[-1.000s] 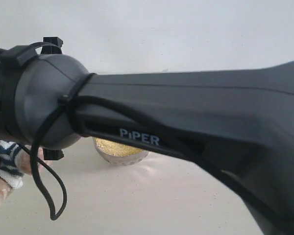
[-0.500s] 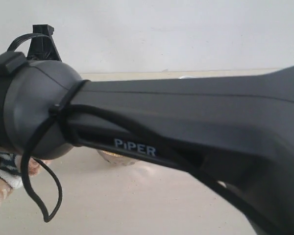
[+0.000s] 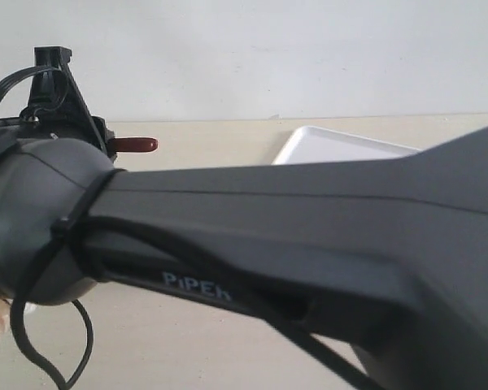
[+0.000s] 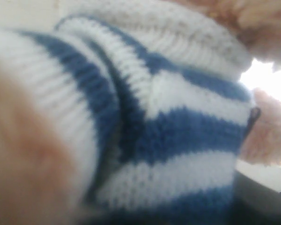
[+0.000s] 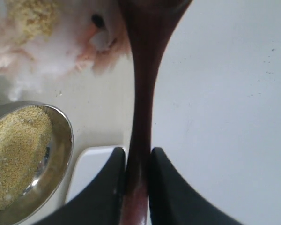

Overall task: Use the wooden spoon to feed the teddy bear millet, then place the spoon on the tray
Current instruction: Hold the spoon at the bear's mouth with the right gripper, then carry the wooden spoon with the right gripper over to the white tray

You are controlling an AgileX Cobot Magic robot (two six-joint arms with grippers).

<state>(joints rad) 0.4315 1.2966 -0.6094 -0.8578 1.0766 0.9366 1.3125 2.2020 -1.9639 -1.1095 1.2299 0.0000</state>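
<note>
The dark grey robot arm (image 3: 309, 244) fills most of our exterior view, so we judge mainly from the wrist cameras. The fluffy light-brown teddy bear in its navy-and-white striped shirt (image 4: 178, 140) sits right up against the left wrist camera, and we cannot tell whether the left gripper has its fingers apart or closed on it. The flat white rectangular tray (image 3: 342, 145) holds nothing on the part we see, and it lies just beside the round silvery metal bowl (image 5: 61, 154). The slim dark reddish-brown wooden spoon (image 5: 143, 93) is clamped by its handle between the fingers of the right gripper (image 5: 136, 157), its far end up at the bear's pale muzzle. The fine yellow millet (image 5: 16, 154) lies in the bowl; whether the spoon carries any is hidden. We judge that feeding is underway and that setting the spoon on the tray remains.
</note>
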